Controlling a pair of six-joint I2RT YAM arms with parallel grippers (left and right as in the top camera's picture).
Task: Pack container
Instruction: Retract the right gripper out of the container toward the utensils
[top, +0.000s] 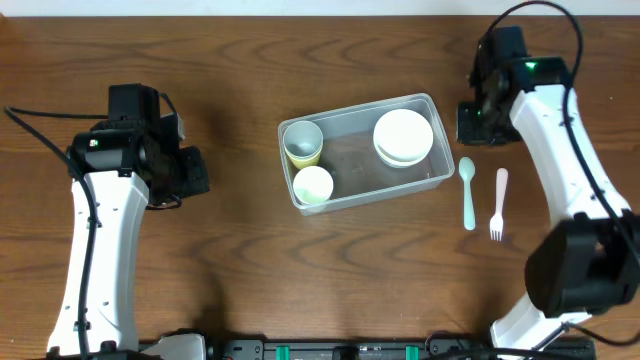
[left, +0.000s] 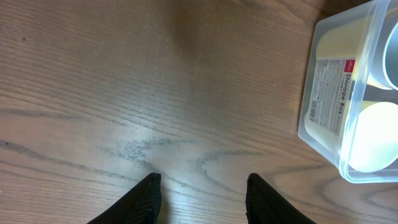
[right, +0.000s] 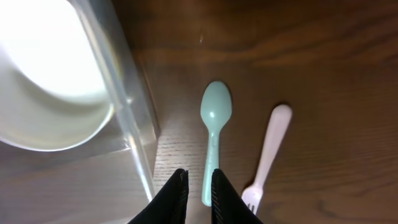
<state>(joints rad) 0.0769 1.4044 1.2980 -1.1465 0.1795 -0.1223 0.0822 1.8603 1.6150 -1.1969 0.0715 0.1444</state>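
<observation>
The clear plastic container (top: 355, 160) sits mid-table. It holds a yellow cup (top: 303, 143), a white cup (top: 313, 186) and stacked white bowls (top: 403, 137). A mint spoon (top: 467, 190) and a pale pink fork (top: 498, 203) lie on the table right of it. My right gripper (top: 475, 122) hovers by the container's right end. In the right wrist view it (right: 199, 180) is slightly open and empty, next to the spoon (right: 215, 118), fork (right: 268, 155) and container wall (right: 124, 93). My left gripper (top: 195, 172) is open and empty over bare wood (left: 202, 186), left of the container (left: 329, 93).
The wooden table has bare room on the left and along the front. The arm bases stand at the front edge. Cables trail from both arms at the back.
</observation>
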